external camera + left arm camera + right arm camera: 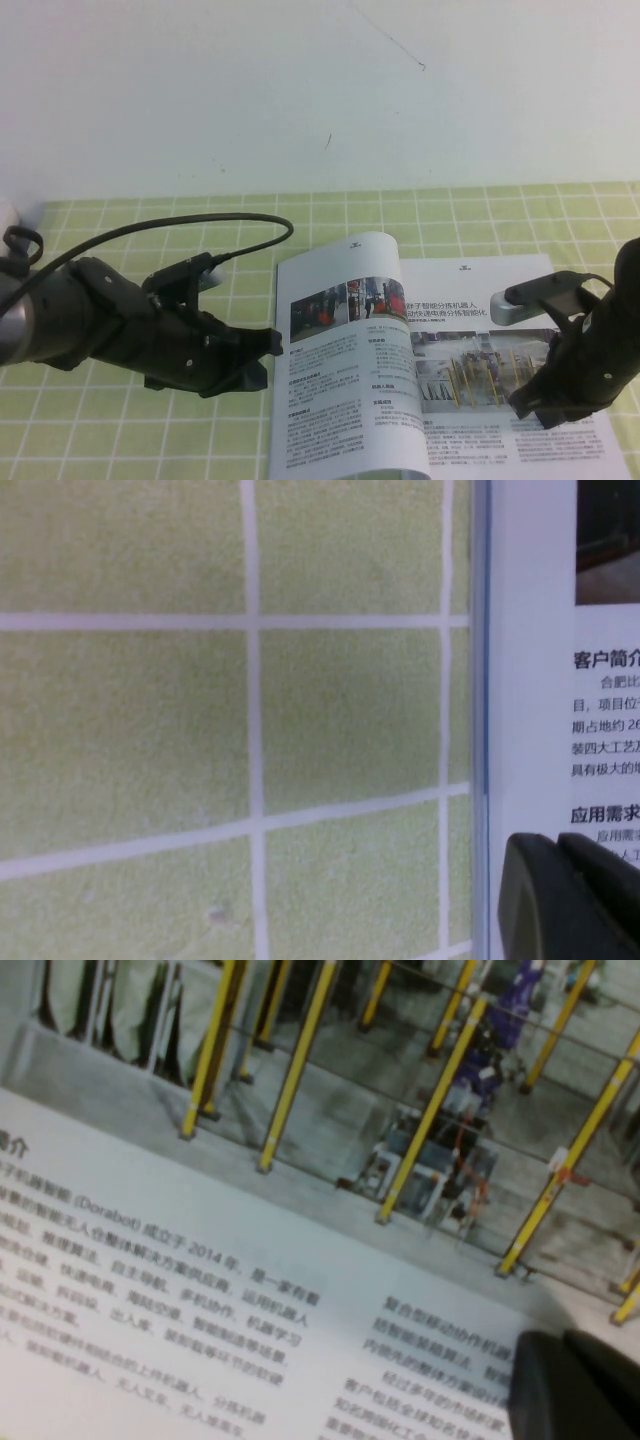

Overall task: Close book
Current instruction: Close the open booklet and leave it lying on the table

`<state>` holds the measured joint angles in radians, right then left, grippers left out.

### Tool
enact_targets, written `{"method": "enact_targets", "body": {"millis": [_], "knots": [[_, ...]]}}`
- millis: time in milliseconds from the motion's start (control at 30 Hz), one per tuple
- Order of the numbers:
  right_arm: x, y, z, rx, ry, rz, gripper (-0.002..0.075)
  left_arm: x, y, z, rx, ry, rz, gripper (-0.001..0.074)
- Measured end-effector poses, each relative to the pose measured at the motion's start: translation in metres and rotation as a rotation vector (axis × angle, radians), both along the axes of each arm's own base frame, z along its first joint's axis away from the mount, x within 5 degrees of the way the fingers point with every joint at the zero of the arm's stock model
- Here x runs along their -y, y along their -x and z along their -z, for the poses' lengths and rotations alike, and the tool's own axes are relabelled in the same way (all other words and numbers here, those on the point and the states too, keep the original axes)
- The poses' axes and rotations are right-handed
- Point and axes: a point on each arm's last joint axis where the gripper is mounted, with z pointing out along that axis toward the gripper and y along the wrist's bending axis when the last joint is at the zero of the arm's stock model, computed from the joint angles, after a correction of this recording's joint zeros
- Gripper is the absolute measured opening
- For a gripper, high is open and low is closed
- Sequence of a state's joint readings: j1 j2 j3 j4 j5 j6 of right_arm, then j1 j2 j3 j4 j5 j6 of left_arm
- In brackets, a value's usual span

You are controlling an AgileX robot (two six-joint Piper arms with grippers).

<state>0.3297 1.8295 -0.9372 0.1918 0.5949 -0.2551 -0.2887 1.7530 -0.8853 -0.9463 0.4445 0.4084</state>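
The book (400,370) lies open on the table (130,440), which is covered by a green cloth with a white grid, and sits toward the right of centre and near the front edge in the high view. Its right page lies flat, printed with text and a photo of yellow posts. Its left page rises off the spread and curves over near the spine, showing small photos above columns of text. The left gripper (265,355) reaches in low over the cloth from the robot's left and sits right at the outer edge of the left page, about halfway along it; the left wrist view shows a dark tip over the white margin of that page, but I cannot tell whether the jaws are released or clenched. The right gripper (535,405) hangs over the right page near its outer edge, above the photo and the text below it; its jaws' state I cannot tell either. A black cable (200,235) arcs over the left arm
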Motion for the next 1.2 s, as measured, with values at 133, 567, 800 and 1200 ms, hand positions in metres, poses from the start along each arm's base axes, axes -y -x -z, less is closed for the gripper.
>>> {"method": "enact_targets", "body": {"millis": [133,567,800,1200], "knots": [[0.0,0.0,0.0,0.001,0.0,0.0,-0.0003,0.003,-0.002,0.007,-0.009,0.026,-0.003,-0.0004],[0.0,0.0,0.0,0.001,0.0,0.0,-0.0003,0.024,-0.001,0.025,-0.033,0.045,0.039,-0.0004],[0.0,0.0,0.0,0.001,0.0,0.0,-0.0003,0.048,0.005,0.023,0.002,0.113,0.073,-0.0004],[0.0,0.0,0.0,0.0,-0.002,0.002,-0.0003,0.059,-0.004,0.012,0.132,0.236,0.088,-0.0004]]}}
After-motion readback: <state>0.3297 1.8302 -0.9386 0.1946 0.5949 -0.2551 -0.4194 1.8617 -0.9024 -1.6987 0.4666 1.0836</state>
